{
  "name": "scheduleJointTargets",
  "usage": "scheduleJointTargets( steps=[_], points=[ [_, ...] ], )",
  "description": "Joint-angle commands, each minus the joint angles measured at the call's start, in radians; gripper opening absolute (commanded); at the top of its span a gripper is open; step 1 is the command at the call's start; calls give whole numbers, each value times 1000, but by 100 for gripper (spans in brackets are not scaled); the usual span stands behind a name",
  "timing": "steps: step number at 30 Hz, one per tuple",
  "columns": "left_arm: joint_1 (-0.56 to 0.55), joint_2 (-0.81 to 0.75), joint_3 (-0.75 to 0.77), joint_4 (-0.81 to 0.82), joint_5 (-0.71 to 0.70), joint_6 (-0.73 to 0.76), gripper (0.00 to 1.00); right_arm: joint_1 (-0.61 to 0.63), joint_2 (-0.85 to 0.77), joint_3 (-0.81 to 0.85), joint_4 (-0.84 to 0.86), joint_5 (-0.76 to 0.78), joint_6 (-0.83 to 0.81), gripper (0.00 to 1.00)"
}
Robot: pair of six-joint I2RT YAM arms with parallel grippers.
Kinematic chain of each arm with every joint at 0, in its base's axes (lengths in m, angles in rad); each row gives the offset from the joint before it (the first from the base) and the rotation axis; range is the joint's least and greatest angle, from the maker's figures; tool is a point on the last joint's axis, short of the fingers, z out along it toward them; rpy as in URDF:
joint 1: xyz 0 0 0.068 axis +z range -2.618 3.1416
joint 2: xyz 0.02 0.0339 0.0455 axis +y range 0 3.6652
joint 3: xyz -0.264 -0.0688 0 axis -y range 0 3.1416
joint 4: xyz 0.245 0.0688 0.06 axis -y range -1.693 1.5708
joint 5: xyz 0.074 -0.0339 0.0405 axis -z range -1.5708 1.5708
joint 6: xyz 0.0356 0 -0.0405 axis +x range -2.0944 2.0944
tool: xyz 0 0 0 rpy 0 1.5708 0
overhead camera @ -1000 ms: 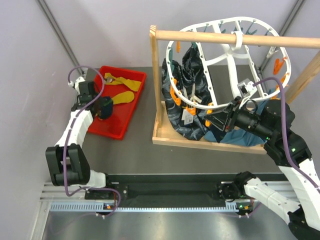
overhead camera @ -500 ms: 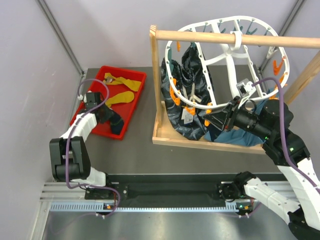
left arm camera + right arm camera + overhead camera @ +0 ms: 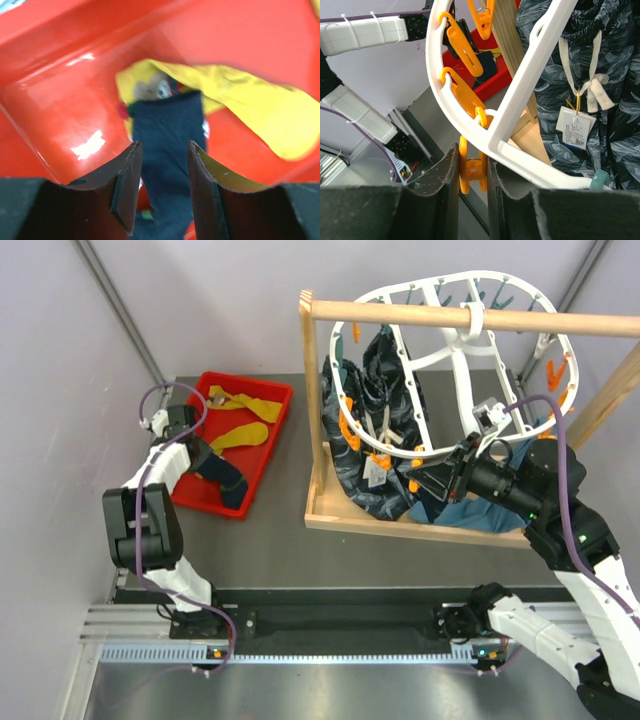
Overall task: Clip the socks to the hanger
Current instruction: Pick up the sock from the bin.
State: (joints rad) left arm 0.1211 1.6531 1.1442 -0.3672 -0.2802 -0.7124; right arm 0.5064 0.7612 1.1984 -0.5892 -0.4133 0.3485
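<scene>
My left gripper [image 3: 163,150] is part open over the navy sock [image 3: 167,117] at the red tray's [image 3: 195,495] near right edge, a gap only the wrist view shows, while my right gripper [image 3: 472,157] squeezes an orange peg [image 3: 471,179] on the white hanger [image 3: 440,352] hung from the wooden rack [image 3: 400,313] on the dark table [image 3: 280,550] between pale grey walls.

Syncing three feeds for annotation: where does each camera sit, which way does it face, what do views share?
Top external: above and behind the bases, looking down on the table; left arm, right arm, red tray and hanger show.
Left wrist: on that wrist, looking past the left end effector into the tray, navy sock between its fingers.
Right wrist: on that wrist, looking past the right end effector at an orange peg on the hanger.
Shared: the tray appears in all three; the hanger in top and right wrist.
</scene>
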Motion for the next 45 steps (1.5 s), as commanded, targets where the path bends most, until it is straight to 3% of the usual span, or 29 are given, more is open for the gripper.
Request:
scheduleJointTargets(
  steps=[1, 15, 17, 21, 28, 38, 42, 45],
  points=[
    [9, 49, 45, -19, -92, -28, 46, 3, 13, -14, -12, -50, -8, 0],
    [20, 231, 101, 17, -66, -58, 41, 3, 12, -23, -3, -59, 4, 0],
    [23, 247, 107, 14, -73, -53, 37, 4, 9, -28, -3, -61, 7, 0],
    [25, 248, 120, 17, -71, -29, 17, 3, 7, -28, -1, -59, 9, 0],
    [23, 151, 143, 10, -77, 21, 4, 3, 16, -28, 5, -65, 12, 0],
    [23, -15, 129, 28, 7, 65, 0, 3, 27, -40, 25, -78, 26, 0],
    [22, -105, 109, 43, 74, 86, 0, 3, 32, -36, 23, -78, 24, 0],
    [23, -189, 71, 102, 255, 122, 0, 4, 39, -30, 22, -76, 23, 0]
  ],
)
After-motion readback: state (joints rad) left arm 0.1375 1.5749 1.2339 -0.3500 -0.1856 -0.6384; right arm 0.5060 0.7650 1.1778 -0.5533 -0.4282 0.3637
